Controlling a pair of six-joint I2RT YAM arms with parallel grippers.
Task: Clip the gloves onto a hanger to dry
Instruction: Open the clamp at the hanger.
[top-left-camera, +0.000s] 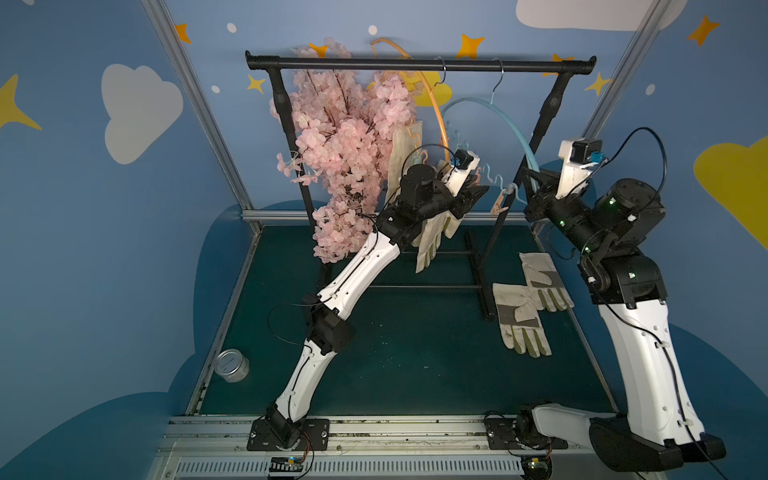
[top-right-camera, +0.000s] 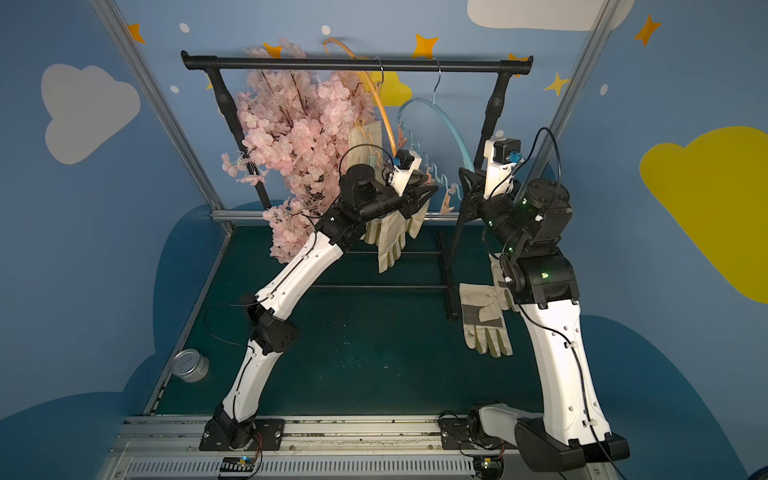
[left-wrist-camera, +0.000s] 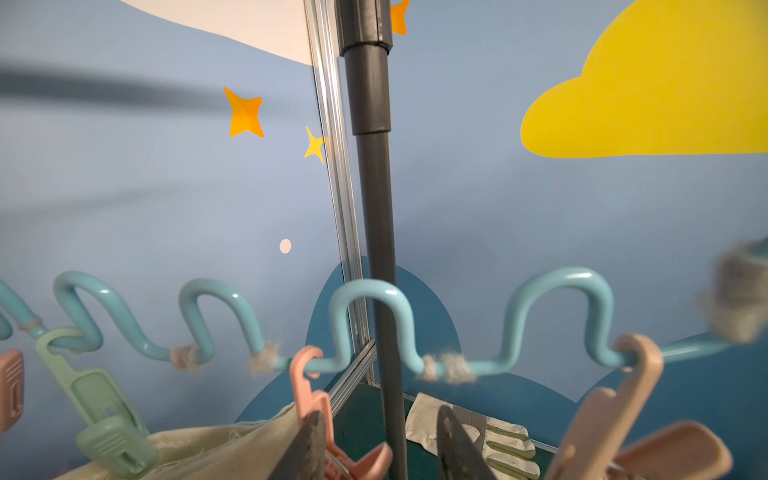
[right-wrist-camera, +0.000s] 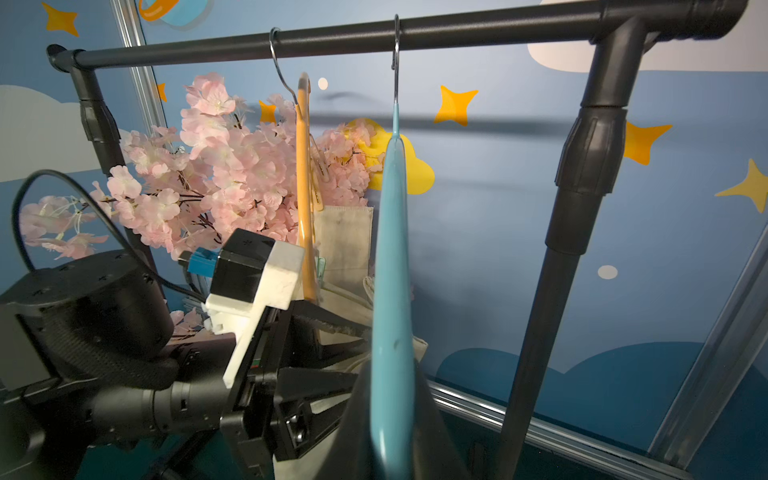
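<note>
A black garment rack (top-left-camera: 415, 65) stands at the back of a dark green tabletop (top-left-camera: 395, 353). Behind it and to either side rise matte blue walls (top-left-camera: 75, 232) painted with white clouds (top-left-camera: 137, 112), a yellow cloud (top-left-camera: 735, 187) and orange stars (top-left-camera: 470, 45). Darker blue cloud shapes (top-left-camera: 124, 415) run along their base. Aluminium posts (top-left-camera: 195, 104) rise at the corners behind the rack. Pink artificial blossoms (top-left-camera: 345, 141) crowd its left upright. The light is soft and even.
</note>
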